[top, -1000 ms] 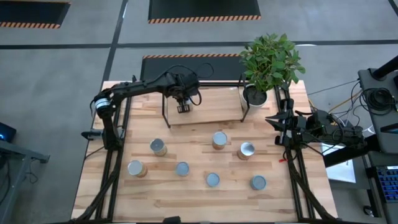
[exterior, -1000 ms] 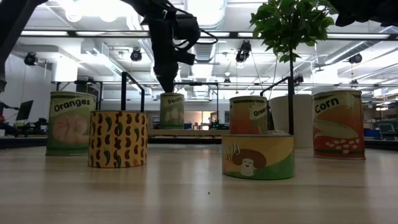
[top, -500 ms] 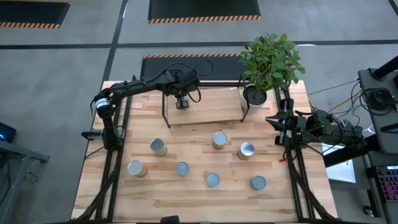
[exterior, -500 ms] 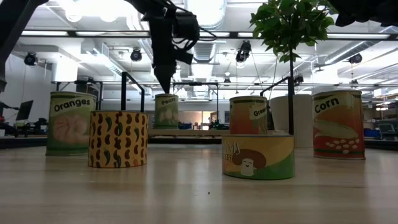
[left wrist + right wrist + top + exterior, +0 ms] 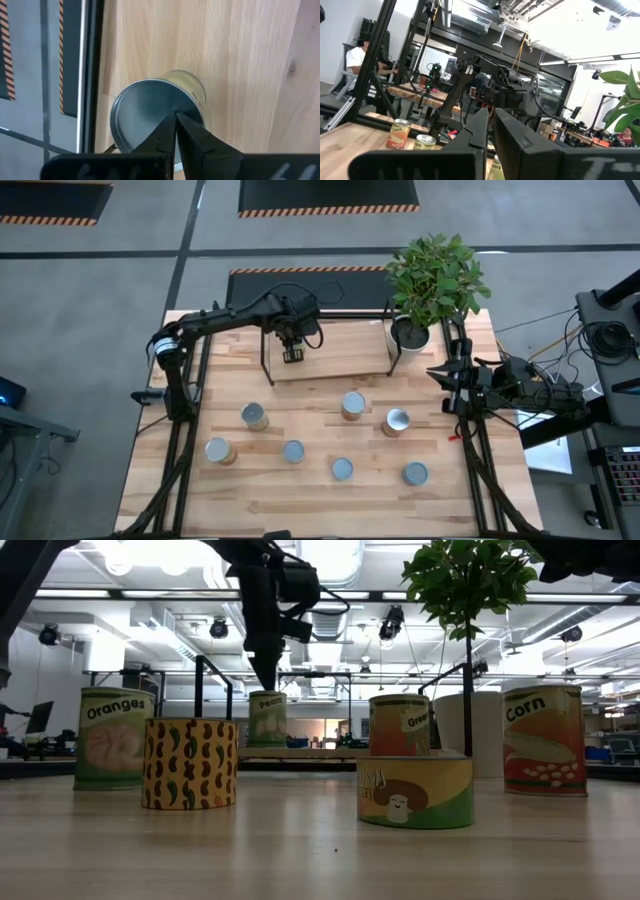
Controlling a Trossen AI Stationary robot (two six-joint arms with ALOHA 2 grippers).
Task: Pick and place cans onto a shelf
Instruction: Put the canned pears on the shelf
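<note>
Since a moment ago, my left gripper [image 5: 292,354] has drifted slightly toward the shelf's [image 5: 350,365] front edge, fingers pinched together and empty. Directly beneath it, the pears can [image 5: 267,719] stands released on the board. My arm reaches across, wrist pointing down. My right gripper [image 5: 443,387] waits beside the desk [image 5: 310,490], fingers together.

Wooden table [image 5: 310,470] carries seven cans [image 5: 342,469], shelf [image 5: 330,350] and plant pot [image 5: 410,335].
</note>
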